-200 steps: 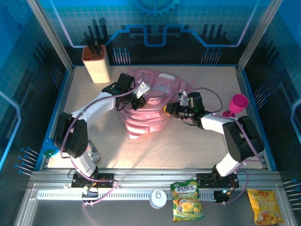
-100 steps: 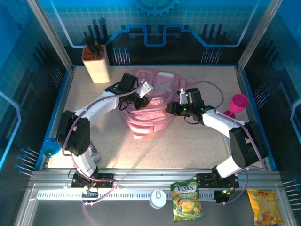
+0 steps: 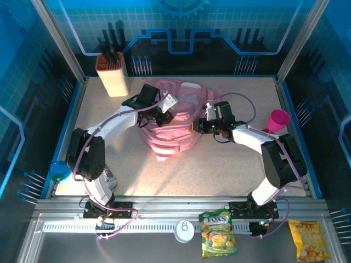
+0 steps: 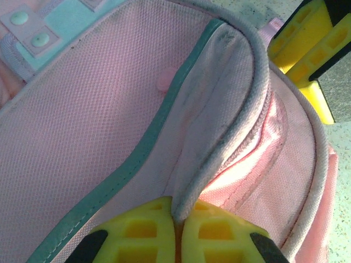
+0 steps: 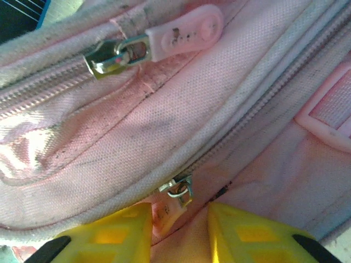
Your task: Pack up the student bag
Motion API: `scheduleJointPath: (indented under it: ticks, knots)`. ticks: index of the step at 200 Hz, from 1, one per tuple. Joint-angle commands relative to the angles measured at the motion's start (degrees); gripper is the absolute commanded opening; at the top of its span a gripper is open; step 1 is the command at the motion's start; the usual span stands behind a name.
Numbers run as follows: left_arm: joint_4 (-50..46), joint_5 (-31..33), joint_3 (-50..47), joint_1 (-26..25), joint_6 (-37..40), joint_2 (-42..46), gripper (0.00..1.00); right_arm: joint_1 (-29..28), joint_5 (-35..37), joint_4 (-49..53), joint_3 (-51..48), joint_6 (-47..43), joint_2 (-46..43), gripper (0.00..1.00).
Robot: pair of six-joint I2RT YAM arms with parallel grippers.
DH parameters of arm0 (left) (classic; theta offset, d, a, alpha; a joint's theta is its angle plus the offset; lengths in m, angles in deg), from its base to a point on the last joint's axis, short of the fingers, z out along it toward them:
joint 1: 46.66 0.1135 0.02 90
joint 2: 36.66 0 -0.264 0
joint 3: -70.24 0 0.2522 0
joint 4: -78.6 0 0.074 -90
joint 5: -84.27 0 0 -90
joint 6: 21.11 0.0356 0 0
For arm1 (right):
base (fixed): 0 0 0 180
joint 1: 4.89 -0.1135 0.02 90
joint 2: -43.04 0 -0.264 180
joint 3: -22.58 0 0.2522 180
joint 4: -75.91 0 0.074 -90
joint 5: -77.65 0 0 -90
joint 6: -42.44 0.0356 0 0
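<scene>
**Bag Held at the Mouth, Nothing Packed Yet**

The left gripper (image 4: 175,212) was pinched tight on the opening rim of the student bag (image 3: 175,129), which lay slumped mid-table. On the bag's right side the right gripper (image 5: 179,213), jaws partly apart, straddled a small zip slider (image 5: 179,189) without clamping it. I judged the packing barely begun: a green snack packet (image 3: 218,234) and a yellow packet (image 3: 309,247) lay outside, on the near rail. The table (image 3: 230,170) was speckled beige, walled in blue panels.

Speckled table (image 3: 219,170) bears student bag (image 3: 175,139), knife block (image 3: 113,76) (upright), pink cup (image 3: 278,119).
</scene>
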State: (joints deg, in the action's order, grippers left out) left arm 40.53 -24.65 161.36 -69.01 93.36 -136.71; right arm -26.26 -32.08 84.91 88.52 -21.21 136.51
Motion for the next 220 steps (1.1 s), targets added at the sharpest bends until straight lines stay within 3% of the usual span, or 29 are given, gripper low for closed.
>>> scheduleJointPath:
  ticks: [1,72,121,171,220]
  knots:
    - [0.51,-5.08,2.81,-0.41,0.13,0.95,0.07,-0.77,-2.72,-8.85,-0.08,0.7,1.1,0.32]
    - [1.26,-5.87,1.58,-0.33,0.56,2.33,0.06,-0.78,-4.62,-19.66,-3.65,4.03,2.28,0.32]
    - [1.37,-4.9,1.33,-0.3,0.32,2.4,0.05,-0.75,-1.63,-23.71,-5.95,4.31,0.58,0.14]
    - [2.51,-3.23,0.82,-0.24,0.32,2.52,0.04,0.65,5.06,-11.55,-6.34,-3.01,-4.49,0.06]
    - [4.32,-1.6,0.5,-0.19,-0.94,1.64,0.02,1.5,2.44,2.72,-2.26,-10.67,-7.47,0.02]
